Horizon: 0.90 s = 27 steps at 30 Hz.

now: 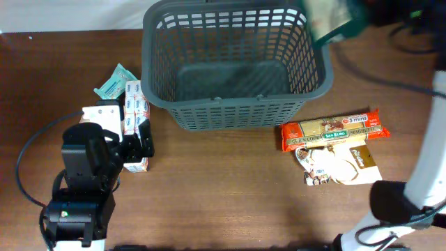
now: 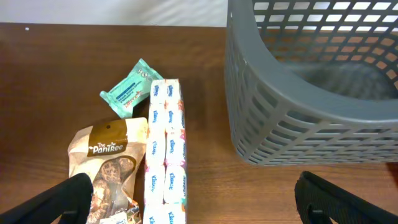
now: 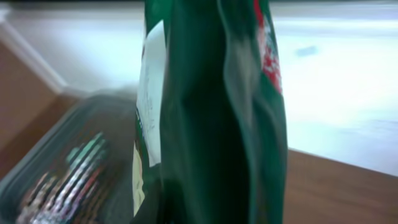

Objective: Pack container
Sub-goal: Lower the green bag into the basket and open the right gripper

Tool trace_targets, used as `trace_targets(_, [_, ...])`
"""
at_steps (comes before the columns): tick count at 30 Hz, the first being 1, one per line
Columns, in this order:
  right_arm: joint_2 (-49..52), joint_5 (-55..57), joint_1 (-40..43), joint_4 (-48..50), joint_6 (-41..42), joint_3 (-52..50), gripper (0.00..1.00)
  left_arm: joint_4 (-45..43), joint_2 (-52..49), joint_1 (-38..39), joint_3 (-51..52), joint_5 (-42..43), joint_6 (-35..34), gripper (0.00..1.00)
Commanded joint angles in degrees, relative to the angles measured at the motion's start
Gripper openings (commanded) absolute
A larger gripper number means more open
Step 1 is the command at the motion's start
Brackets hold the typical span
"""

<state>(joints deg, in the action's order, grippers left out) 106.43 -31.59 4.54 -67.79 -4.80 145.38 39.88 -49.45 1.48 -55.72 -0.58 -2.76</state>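
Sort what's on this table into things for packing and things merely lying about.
For the job:
basket
green pouch, lifted beside it
tissue pack
teal wipes
PanTree bag
orange packet
brown-and-white bag

Lying about:
nothing

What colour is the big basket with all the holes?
The basket is dark grey; the overhead view shows it best.

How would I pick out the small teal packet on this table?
Find the large grey basket at the back of the table and look at the packets lying to its left. The teal packet is the rearmost one, angled beside the far end of the long tissue pack; it alone is small, flat and mint green.
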Motion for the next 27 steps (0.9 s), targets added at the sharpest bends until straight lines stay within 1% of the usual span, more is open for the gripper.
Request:
trace_targets(1, [0.0, 3.9, -7.6, -2.0, -6.5, 0.4, 0.04, 0.0, 0.3, -0.3, -1.3, 0.8, 0.7, 0.99])
trace_targets(5, [2.7, 17.2, -14.7, -3.8, -6.8, -0.8, 0.04, 0.0, 0.3, -0.3, -1.3, 0.8, 0.7, 0.99])
trace_targets(6, [3.5, 18.7, -15.9, -4.5, -8.1, -0.8, 0.04, 0.0, 0.3, -0.3, -1.3, 0.8, 0.7, 0.99])
trace_targets(7, [4.6, 18.7, -16.9, -5.5, -11.2, -0.8, 0.04, 0.0, 0.3, -0.3, -1.3, 0.8, 0.7, 0.99])
trace_targets(10, [7.2, 18.7, -17.4, -6.6, -17.0, -0.8, 0.04, 0.1, 0.3, -0.3, -1.3, 0.8, 0.7, 0.99])
trace_targets(12, [9.0, 18.6, -16.9, -6.3, -18.2, -0.8, 0.04, 0.2, 0.3, -0.3, -1.3, 0.8, 0.7, 0.99])
trace_targets(13, [9.9, 18.6, -16.6, -6.1, -16.0, -0.8, 0.04, 0.3, 0.3, -0.3, -1.3, 0.8, 0.7, 0.99])
trace_targets(15, [11.5, 19.1, -16.2, -6.1, -8.7, -0.8, 0.04, 0.7, 0.3, -0.3, -1.3, 0.8, 0.7, 0.99])
trace_targets(18, [13.5, 25.9, -16.2, -7.3, 4.9, -0.8, 0.04, 0.9, 0.3, -0.3, -1.3, 0.8, 0.7, 0.99])
trace_targets(21, [13.8, 31.1, -17.4, -8.9, 14.8, -0.8, 0.04, 0.9, 0.3, -0.3, -1.3, 0.8, 0.7, 0.99])
trace_targets(23, [13.5, 34.6, -18.7, -9.7, 19.6, -0.8, 0.04, 0.9, 0.3, -0.3, -1.3, 0.8, 0.7, 0.99])
trace_targets(27, [13.6, 42.3, -21.5, -11.1, 25.6, -0.8, 0.04, 0.9, 0.3, -0.3, -1.3, 0.8, 0.7, 0.99])
